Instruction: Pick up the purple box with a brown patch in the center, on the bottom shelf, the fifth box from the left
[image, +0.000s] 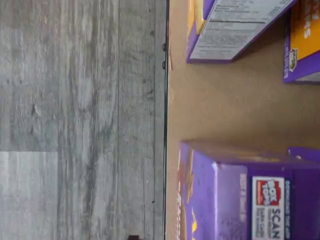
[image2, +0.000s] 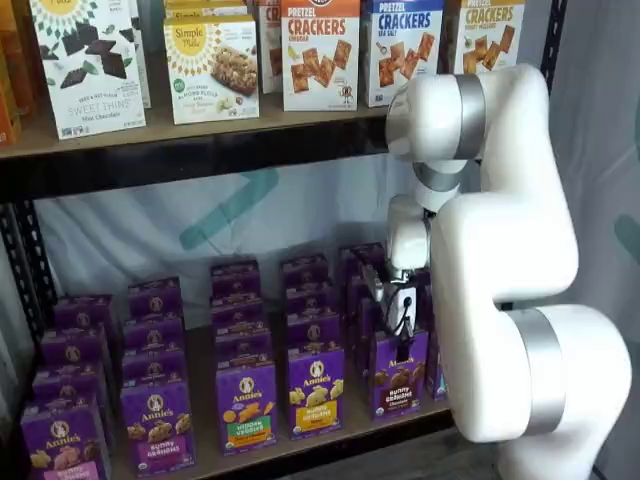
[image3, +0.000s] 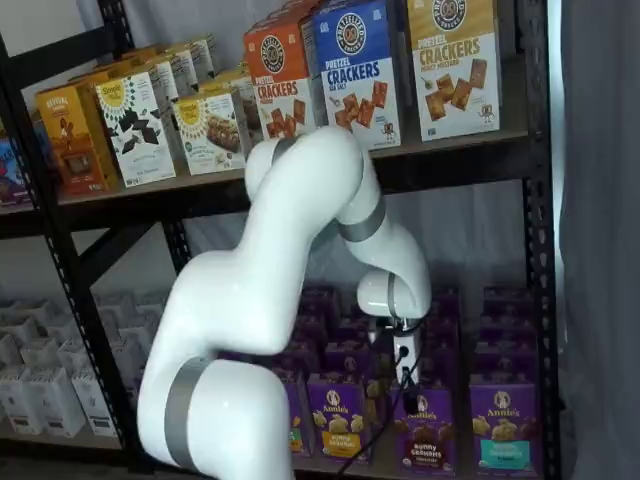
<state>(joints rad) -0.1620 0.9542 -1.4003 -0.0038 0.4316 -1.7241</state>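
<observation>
Right now the purple box (image2: 399, 373) we want stands upright at the front edge of the bottom shelf (image2: 330, 438), its brown band and dark bunny crackers facing out; it leads its own file of purple cartons running back toward the far wall. We hold our gripper (image2: 398, 305) low and close to that front carton, with the fingers pointing down. The fingers are hard to separate from the dark clutter, but we judge them spread wide and holding nothing. To its left stand the yellow-band carton (image2: 316, 389) and the green-band carton (image2: 246, 404), close neighbours that leave little side room, which would explain approaching from above. In the wrist view we see bare shelf board (image: 235, 110) between carton tops, with grey floor (image: 80, 120) beyond the edge.
</observation>
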